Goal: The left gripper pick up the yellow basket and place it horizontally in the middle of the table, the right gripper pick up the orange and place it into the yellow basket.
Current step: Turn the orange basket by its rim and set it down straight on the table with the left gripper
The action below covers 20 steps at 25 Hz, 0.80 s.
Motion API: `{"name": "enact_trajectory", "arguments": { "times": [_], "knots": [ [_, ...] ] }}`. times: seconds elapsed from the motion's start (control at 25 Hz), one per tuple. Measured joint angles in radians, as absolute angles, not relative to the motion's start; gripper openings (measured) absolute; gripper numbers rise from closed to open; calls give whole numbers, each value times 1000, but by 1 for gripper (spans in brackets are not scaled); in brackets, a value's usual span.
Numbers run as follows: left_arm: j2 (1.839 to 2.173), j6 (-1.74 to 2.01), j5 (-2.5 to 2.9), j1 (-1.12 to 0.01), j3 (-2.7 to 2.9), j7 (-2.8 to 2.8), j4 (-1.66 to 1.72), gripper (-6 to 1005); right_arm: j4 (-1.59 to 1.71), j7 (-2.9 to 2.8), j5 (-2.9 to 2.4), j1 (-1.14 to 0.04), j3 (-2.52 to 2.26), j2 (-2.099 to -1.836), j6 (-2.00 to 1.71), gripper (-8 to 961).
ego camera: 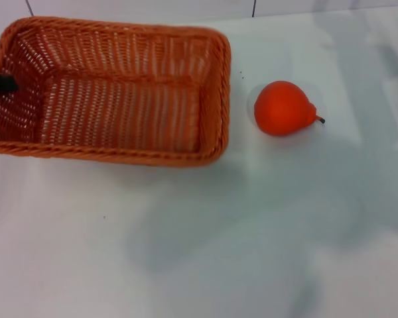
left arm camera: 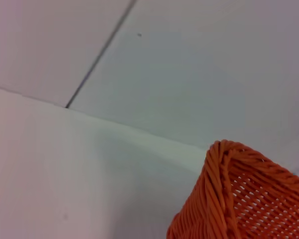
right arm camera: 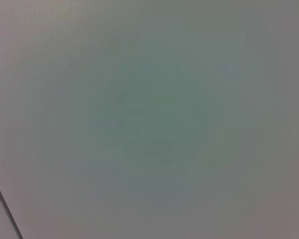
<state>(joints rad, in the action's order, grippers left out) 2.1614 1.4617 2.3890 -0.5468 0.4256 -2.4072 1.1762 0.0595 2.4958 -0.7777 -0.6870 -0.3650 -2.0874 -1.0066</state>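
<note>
One yellow basket lies lengthwise across the far left of the table, and nothing sits inside it. One orange rests to its right, apart from it, stem pointing right. My left gripper shows only as a black tip at the basket's left rim; whether it grips, I cannot tell. My right gripper is out of sight
</note>
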Motion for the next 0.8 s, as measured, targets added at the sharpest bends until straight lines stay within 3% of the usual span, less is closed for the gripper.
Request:
{"name": "enact_trajectory", "arguments": {
  "times": [0.32,0.8],
  "knots": [
    [2163,1333,2260,-452,432,-2391,1049,205,60,2500,-778,-689,-359,-2088,-1001,765],
    [2162,1344,2242,-439,438,-2384,971,235,73,2500,-781,-705,-359,-2088,-971,765]
  ]
}}
